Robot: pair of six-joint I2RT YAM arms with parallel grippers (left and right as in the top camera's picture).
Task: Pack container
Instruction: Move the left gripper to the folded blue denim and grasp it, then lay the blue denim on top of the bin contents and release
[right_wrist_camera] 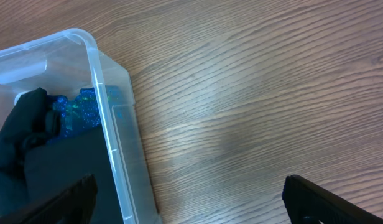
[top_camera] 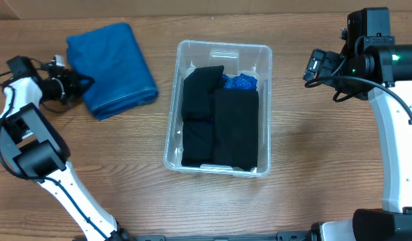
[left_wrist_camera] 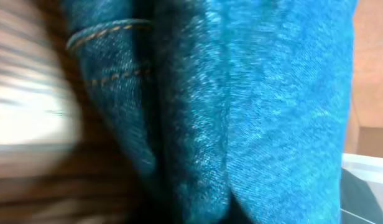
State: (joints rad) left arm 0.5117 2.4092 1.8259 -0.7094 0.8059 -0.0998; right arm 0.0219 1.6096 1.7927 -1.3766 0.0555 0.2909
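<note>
The clear container (top_camera: 172, 127) stands mid-table and holds folded black cloths (top_camera: 223, 124) and a sparkly blue item (top_camera: 241, 82). A folded blue denim cloth (top_camera: 112, 67) lies on the table at the left. My left gripper (top_camera: 85, 85) is at its left edge and looks shut on it. The left wrist view is filled by the blue cloth (left_wrist_camera: 260, 106), with the fingers hidden. My right gripper (top_camera: 314, 67) is open and empty, raised to the right of the container. In the right wrist view the gripper (right_wrist_camera: 188, 199) has its fingers spread wide beside the container wall (right_wrist_camera: 114, 143).
The bare wooden table (top_camera: 326, 154) surrounds the container. The container's corner (left_wrist_camera: 365, 165) shows at the right edge of the left wrist view. Cables hang at both arms.
</note>
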